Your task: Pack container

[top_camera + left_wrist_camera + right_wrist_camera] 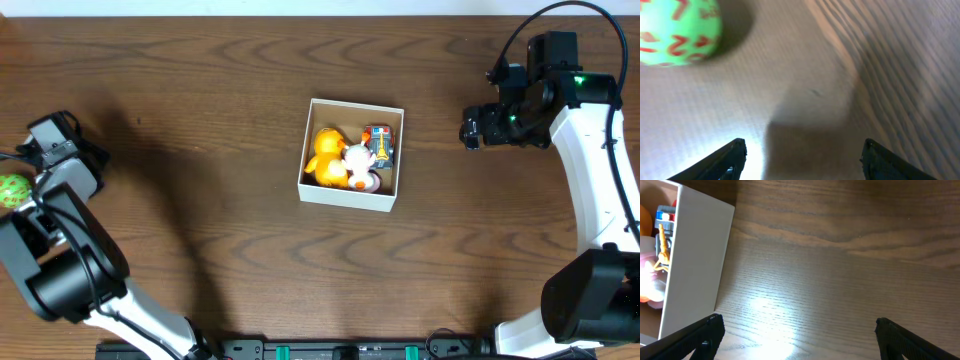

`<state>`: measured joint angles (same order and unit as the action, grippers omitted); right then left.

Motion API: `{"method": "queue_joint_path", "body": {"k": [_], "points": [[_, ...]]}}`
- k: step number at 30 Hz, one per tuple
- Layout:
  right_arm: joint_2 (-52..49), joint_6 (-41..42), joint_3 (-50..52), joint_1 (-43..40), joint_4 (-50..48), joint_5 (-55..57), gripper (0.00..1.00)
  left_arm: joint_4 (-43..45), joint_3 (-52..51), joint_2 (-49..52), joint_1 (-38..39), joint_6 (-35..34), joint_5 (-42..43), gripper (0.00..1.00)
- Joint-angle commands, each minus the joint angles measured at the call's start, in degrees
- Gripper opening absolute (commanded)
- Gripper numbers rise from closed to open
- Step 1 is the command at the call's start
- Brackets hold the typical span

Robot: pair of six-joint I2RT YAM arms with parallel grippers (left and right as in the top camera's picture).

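Both wide & empty: L fingers (727, 160), R fingers (702, 335); dark wood-grain table (200, 150), container (345, 195) mid.

- Overhead cam: fixed, straight down, far out; whole dark wood-grain tabletop (200, 120) in frame, white-walled square box w/ brown cardboard inside (345, 197) near centre.
- L wrist cam: v. close to tabletop, angled down; green ball w/ red numerals (677, 30) top-left, also at overhead's far-left edge.
- R wrist cam: low, close, box's outer wall at frame left; box shared w/ overhead.

table (200, 150): dark brown wood grain | light: bright glare patches
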<state>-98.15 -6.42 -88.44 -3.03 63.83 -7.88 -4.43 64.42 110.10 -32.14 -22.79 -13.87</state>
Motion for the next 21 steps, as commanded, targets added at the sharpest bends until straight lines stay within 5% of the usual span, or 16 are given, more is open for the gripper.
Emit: {"method": "queue_joint_path", "body": {"k": [1,8,12,21], "points": [[1.29,0.81,-0.74,-0.02,0.04,-0.02,0.99,-3.56,1.18,-5.44,-0.24,-3.93,-8.66,0.76],[1.29,0.81,-0.74,0.0,0.02,-0.02,0.99,-8.61,1.18,-8.66,-3.91,-5.55,-10.47,0.8],[1.29,0.81,-0.74,-0.02,0.04,-0.02,0.99,-6.36,1.18,-8.63,-6.47,0.11,-7.82,0.8],[1.29,0.81,-0.74,-0.02,0.02,-0.02,0.99,1.81,1.18,-6.49,-9.84,0.5,-3.08,0.81]]}}
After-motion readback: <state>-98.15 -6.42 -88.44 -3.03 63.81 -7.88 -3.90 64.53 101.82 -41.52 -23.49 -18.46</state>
